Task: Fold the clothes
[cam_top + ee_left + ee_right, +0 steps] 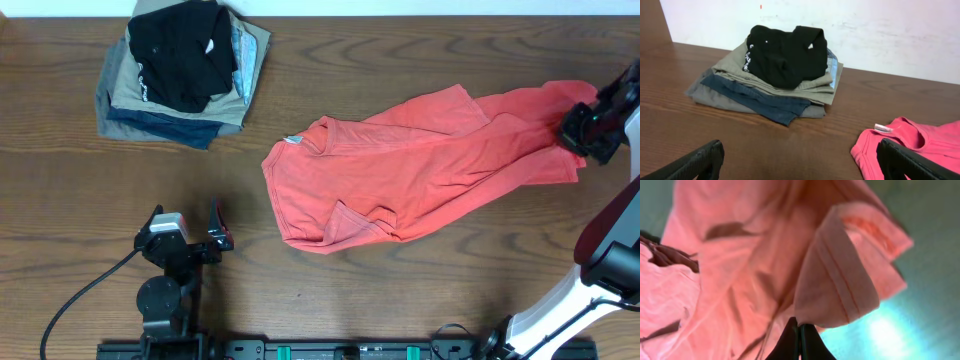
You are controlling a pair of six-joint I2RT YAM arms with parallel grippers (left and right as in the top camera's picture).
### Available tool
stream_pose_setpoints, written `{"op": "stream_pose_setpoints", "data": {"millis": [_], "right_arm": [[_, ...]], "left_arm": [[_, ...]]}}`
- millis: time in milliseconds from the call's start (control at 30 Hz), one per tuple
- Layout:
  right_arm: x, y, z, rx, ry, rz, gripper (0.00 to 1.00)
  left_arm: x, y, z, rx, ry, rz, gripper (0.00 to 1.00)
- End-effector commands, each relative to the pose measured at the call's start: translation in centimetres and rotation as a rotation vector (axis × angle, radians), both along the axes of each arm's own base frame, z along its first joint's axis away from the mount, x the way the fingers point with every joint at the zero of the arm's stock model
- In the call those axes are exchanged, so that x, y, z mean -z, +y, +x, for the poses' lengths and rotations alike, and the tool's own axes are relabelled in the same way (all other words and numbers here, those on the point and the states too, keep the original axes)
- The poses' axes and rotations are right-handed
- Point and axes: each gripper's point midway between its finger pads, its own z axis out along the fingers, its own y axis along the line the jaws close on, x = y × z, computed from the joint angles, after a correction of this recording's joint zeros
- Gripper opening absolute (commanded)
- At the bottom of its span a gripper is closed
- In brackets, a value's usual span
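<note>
The clothes, a coral-red T-shirt [420, 165], lie crumpled and stretched across the table from centre to far right. Its collar with a white tag [883, 128] shows at the lower right of the left wrist view. My right gripper [588, 128] is shut on the shirt's right end, pinching a hemmed fold of cloth [840, 285] between its fingertips [790, 332]. The shirt's right end looks lifted there. My left gripper [205, 238] rests at the near left of the table, open wide with nothing between its fingers [700, 162]. It is well apart from the shirt.
A stack of folded garments [185, 75] sits at the back left: a black one [785, 52] on top, with tan, grey and blue ones below. The left arm's cable [80, 300] trails to the near edge.
</note>
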Motion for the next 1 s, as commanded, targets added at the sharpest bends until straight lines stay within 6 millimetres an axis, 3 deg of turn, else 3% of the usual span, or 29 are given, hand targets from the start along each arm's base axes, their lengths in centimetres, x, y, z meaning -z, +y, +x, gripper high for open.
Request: {"op": "stream_pose_setpoints", "data": {"millis": [0,367,533,633,800,967], "right_arm": [[-2.3,-0.7,-0.7,0.106,-0.025,0.012,0.01],[-10.6,2.2,-5.9,0.111,-0.062,-0.001,0.01],[-13.2,3.3,-7.9,0.11,-0.082,-0.011,0.01],[-13.6,3.9,-9.3,0.112,-0.053,-0.007,0.01],[-13.0,4.7,-10.8,0.112,-0.017,0.007,0.01],[-10.9,5.4,-11.8,0.112,-0.007,0.018,0.01]], "left_arm": [[1.5,0.0,-0.1,0.001,0.045,-0.007,0.98],[1.5,-0.1,-0.1,0.002,0.045,-0.008,0.98],[1.4,-1.0,-0.1,0.049,0.038,-0.073,0.98],[0.9,-3.3,-0.2,0.167,0.031,-0.213,0.98],[-0.1,-8.9,-2.0,0.501,0.053,-0.283,0.98],[-3.7,-10.0,-3.1,0.582,0.006,-0.331,0.98]]}}
